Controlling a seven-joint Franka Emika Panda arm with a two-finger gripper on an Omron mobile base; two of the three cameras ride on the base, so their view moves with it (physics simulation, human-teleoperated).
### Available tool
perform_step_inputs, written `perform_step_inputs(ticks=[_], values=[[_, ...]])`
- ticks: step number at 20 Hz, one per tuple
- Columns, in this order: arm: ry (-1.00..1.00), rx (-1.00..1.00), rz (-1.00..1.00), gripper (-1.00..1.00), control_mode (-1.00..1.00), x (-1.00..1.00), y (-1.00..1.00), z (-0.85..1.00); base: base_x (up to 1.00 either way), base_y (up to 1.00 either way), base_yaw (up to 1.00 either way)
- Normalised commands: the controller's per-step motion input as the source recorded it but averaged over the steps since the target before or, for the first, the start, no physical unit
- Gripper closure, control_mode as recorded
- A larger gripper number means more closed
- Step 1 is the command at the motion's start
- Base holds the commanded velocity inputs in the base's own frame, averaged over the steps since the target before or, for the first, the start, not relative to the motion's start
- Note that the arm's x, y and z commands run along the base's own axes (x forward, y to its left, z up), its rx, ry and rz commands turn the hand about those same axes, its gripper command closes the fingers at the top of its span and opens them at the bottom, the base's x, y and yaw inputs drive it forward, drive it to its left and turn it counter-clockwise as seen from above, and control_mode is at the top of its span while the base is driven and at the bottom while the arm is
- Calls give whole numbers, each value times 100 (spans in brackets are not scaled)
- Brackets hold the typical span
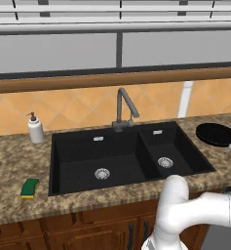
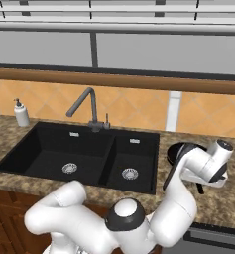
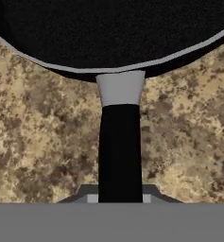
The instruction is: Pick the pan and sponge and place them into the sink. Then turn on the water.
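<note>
The task is at its first step. The pan [image 1: 216, 134] sits on the worktop [image 1: 9, 161] just right of the sink [image 1: 78, 161], not yet lifted as far as these views show. In the hand view its black handle [image 3: 120, 151] runs straight down between the fingertips, and the hand [image 3: 120, 198] appears pinched onto that handle, though the tips themselves are mostly hidden at the bottom edge. In the right base view the arm reaches over to the pan [image 2: 181, 151] beside the smaller basin. The sponge [image 1: 29, 187] lies untouched on the worktop to the left of the sink, near its front corner. Both basins hold nothing, and no stream falls from the faucet [image 1: 124, 105]. Left to do: carry the pan in, fetch the sponge, turn on the water.
</note>
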Motion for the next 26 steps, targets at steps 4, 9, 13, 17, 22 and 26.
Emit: perform_step_inputs(ticks=[4, 9, 13, 17, 22, 26], values=[[-14, 0, 0, 100, -100, -63, 100, -6, 0, 0, 0], [-30, 1, 7, 100, -100, -28, 100, 41, 0, 0, 0], [-21, 0, 11, 100, -100, -11, 100, 54, 0, 0, 0], [2, -7, 26, 100, -100, 0, 100, 28, 0, 0, 0], [8, -12, 34, 100, -100, -1, 100, 35, 0, 0, 0], [6, -20, 38, 100, -100, 0, 100, 32, 0, 0, 0]])
